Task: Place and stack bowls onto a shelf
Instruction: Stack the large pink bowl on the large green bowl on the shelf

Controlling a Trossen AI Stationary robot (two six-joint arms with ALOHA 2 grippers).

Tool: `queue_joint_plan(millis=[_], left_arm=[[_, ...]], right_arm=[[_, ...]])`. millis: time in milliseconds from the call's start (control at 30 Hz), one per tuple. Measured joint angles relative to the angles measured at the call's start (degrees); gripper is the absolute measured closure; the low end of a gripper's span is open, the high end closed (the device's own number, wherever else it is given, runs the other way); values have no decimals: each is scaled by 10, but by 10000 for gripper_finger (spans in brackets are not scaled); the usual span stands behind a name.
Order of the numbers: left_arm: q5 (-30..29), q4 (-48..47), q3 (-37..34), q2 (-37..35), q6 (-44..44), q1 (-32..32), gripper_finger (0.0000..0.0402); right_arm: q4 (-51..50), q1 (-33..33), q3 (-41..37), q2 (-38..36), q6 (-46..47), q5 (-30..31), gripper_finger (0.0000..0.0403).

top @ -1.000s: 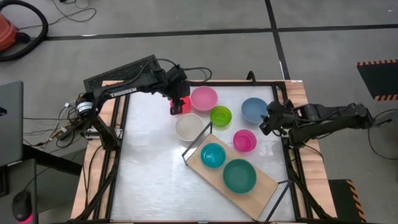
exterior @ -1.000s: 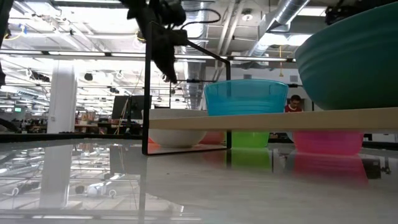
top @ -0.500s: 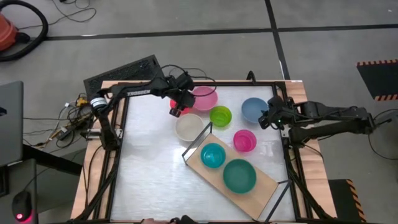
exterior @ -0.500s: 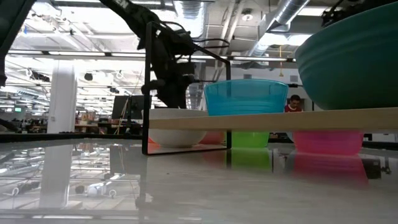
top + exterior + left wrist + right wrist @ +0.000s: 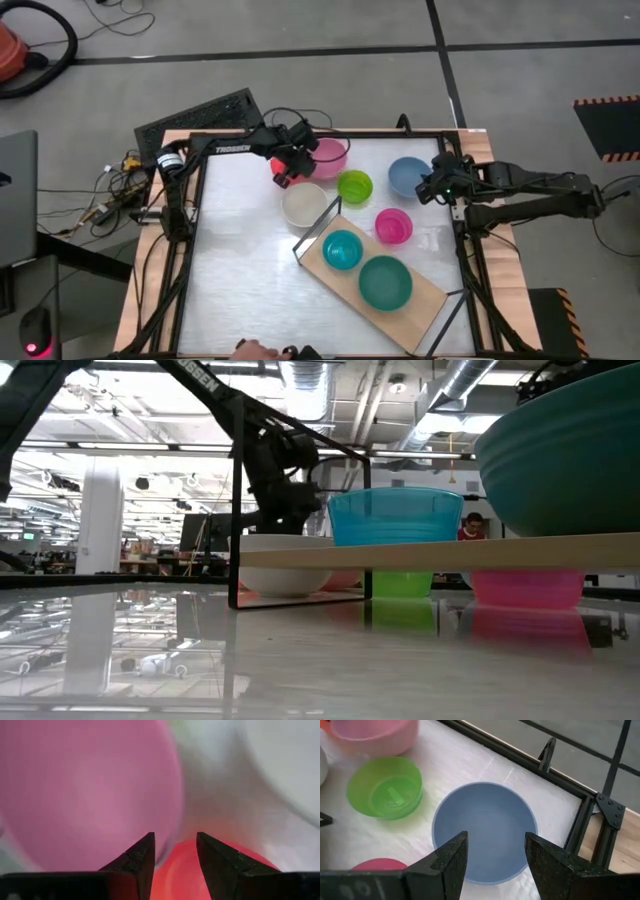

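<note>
**Bowls and shelf, white tabletop**

White tabletop (image 5: 240, 260) carries the shelf (image 5: 425, 295), long axis slanting from centre toward the near right, holding the cyan bowl (image 5: 342, 249) and dark green bowl (image 5: 385, 281). Loose, upright: pink bowl (image 5: 330, 156), lime bowl (image 5: 354, 185), white bowl (image 5: 303, 203), magenta bowl (image 5: 393, 225), blue bowl (image 5: 406, 175), red bowl (image 5: 285, 168).

Left gripper (image 5: 175, 851): fingers slightly apart over the red bowl; grip unclear. Right gripper (image 5: 495, 855): spread wide above the blue bowl, empty.
</note>
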Motion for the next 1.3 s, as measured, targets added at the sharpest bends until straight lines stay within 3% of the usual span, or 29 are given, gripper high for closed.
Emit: queue_joint_plan(millis=[100,300,567,867,1067,1300], left_arm=[[-17,-1,0,11,11,-4,296],[-27,1,0,14,10,-3,392],[-51,-29,36,2,-52,-4,401],[-128,-137,178,-51,-146,-36,401],[-108,-156,282,-97,-225,-117,401],[-7,-154,337,-115,-270,-257,402]], right_arm=[[-1,0,0,0,3,0,182],[-2,-4,0,0,4,1,182],[-1,-3,0,0,4,2,182],[-2,-3,0,0,4,3,182],[-2,-3,0,0,4,3,182],[-2,-3,0,0,3,3,182]])
